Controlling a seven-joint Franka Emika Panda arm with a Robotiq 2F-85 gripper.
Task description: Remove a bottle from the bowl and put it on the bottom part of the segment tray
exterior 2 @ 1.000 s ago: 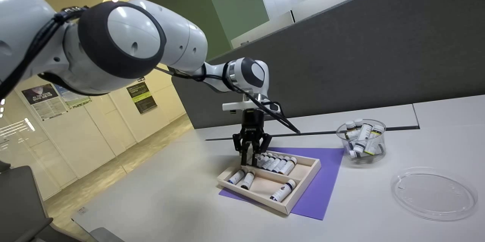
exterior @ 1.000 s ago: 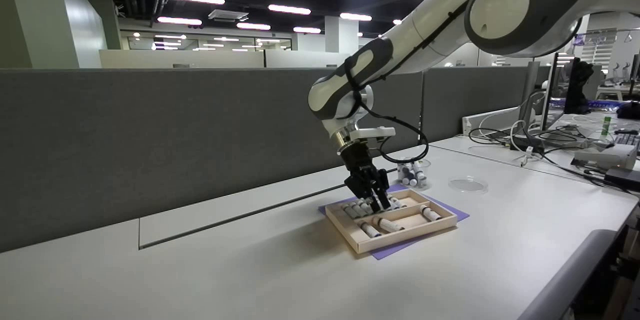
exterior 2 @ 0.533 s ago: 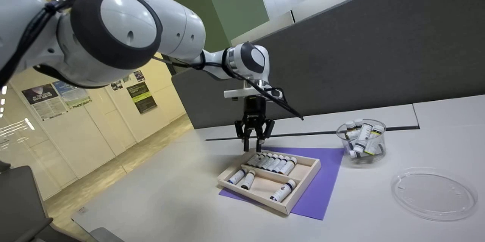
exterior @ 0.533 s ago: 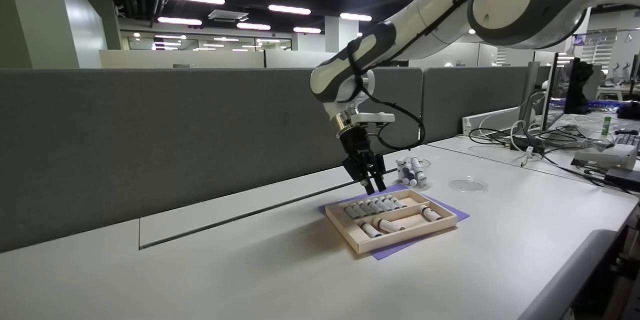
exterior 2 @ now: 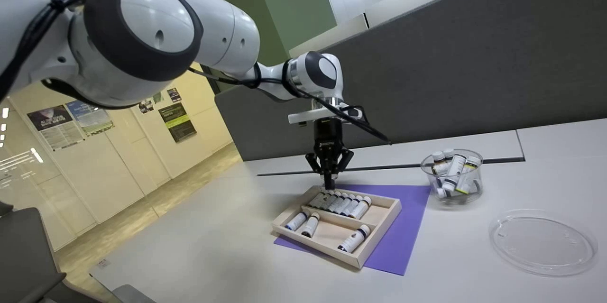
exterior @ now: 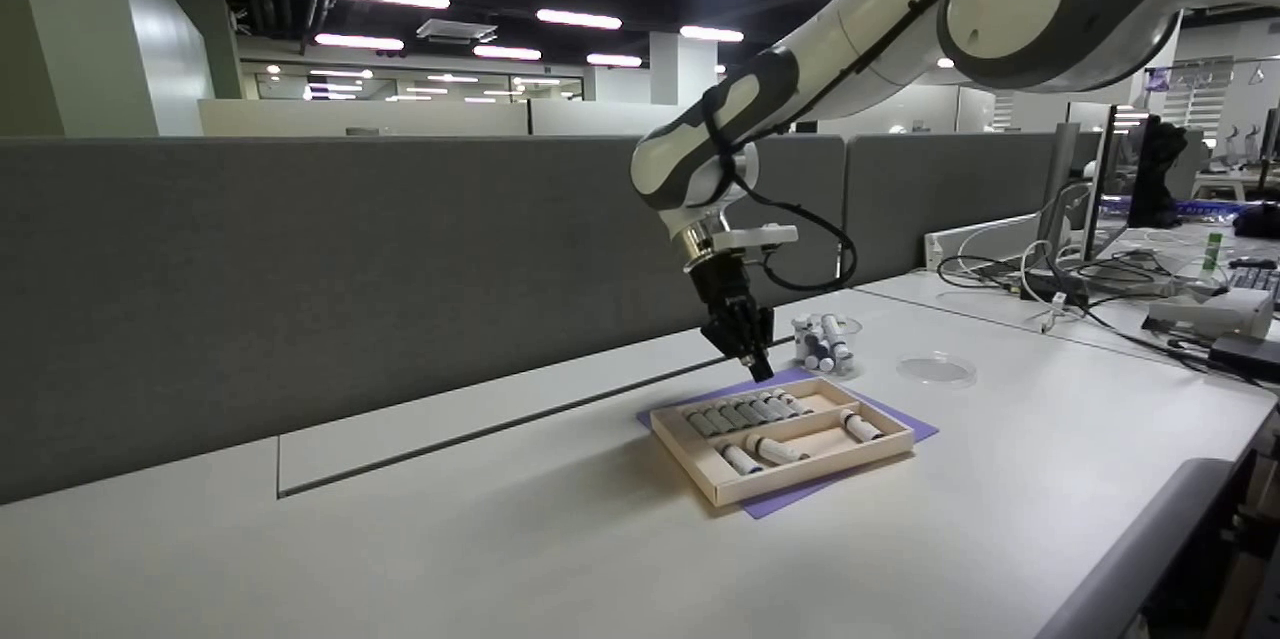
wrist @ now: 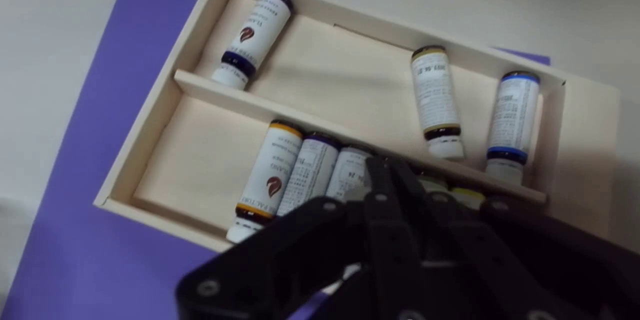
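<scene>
The light-wood segment tray (exterior 2: 330, 235) lies on the table in both exterior views (exterior: 820, 466) and fills much of the wrist view (wrist: 335, 74). Its back compartment holds a row of several white-labelled bottles (exterior 2: 350, 206). Its front compartment holds three bottles, one (exterior 2: 354, 238) apart from two others (exterior 2: 310, 225). The clear round bowl (exterior 2: 478, 185) stands behind the tray with several bottles (exterior 2: 455, 170) inside. My gripper (exterior 2: 329, 185) is shut and empty just above the row's far end. In the wrist view its fingertips (wrist: 386, 162) are together and hide part of the row.
A purple sheet (exterior 2: 403, 227) lies under the tray. A clear round lid (exterior 2: 543, 243) lies flat near the bowl. A dark grey partition (exterior: 400, 299) stands along the table's back edge. Cables and screens (exterior: 1080, 269) are at the far end of the table.
My gripper was open, down in the tray's bottle row. It has risen clear of the bottles, moved slightly towards the bowl, and its jaws have closed.
</scene>
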